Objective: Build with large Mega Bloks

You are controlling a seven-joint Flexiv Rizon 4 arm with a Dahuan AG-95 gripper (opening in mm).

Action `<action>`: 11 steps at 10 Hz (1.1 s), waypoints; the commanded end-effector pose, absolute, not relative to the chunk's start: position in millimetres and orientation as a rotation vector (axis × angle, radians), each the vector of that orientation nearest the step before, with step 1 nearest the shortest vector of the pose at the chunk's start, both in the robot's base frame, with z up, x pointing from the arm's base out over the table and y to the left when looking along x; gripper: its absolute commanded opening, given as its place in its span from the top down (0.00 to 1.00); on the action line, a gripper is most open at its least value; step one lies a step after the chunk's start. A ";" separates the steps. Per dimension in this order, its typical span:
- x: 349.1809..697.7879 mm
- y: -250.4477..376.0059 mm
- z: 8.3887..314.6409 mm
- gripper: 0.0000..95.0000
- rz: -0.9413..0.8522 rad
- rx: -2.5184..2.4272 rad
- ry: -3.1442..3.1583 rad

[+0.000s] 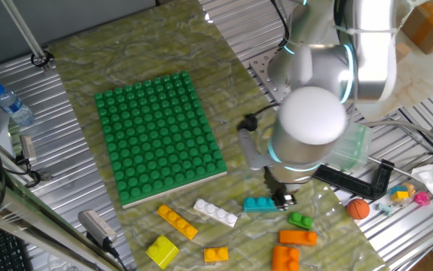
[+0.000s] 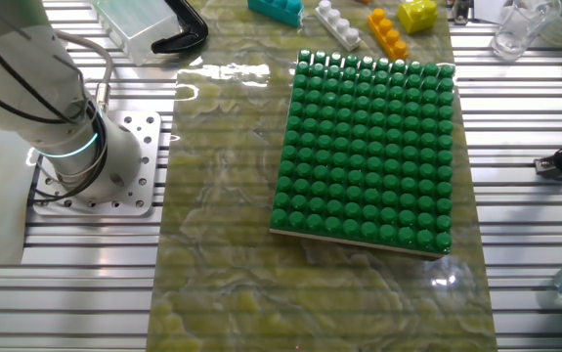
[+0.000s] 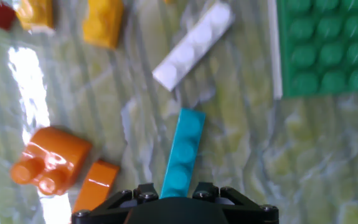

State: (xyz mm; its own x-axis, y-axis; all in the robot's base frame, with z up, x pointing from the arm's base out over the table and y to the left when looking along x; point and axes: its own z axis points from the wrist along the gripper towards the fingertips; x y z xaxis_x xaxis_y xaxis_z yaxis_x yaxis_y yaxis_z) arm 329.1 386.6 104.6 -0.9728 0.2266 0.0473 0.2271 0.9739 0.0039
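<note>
My gripper point(image 1: 282, 199) is raised over the mat, with its jaws above the near end of a long teal brick point(image 1: 260, 204). In the hand view the teal brick point(image 3: 183, 152) runs down towards the jaws of the gripper point(image 3: 177, 191). A white four-stud brick point(image 3: 194, 45) lies just beyond it, also in the fixed view point(image 1: 216, 212). Orange bricks point(image 3: 51, 158) lie left. Yellow bricks point(image 1: 177, 222) and a green brick point(image 1: 300, 220) lie nearby. The green baseplate point(image 1: 160, 135) carries no bricks.
An orange ball point(image 1: 358, 208) and small toys lie right of the mat on the metal table. A black bracket point(image 1: 355, 181) and a clear box lie behind the arm. A water bottle point(image 1: 11, 104) stands far left. The arm's base point(image 2: 75, 147) is bolted beside the mat.
</note>
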 end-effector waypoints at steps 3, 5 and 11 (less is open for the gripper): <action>328.7 389.4 82.5 0.60 0.005 -0.387 -3.078; 328.7 389.4 82.5 0.60 -0.029 -0.206 -3.075; 331.1 385.3 72.6 0.60 0.004 -0.238 -3.026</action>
State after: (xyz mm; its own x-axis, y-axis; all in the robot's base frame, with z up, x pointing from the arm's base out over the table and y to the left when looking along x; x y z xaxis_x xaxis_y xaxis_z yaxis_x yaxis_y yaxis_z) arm 330.5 383.0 73.9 -0.9931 0.0902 0.0744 0.0897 0.9959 -0.0103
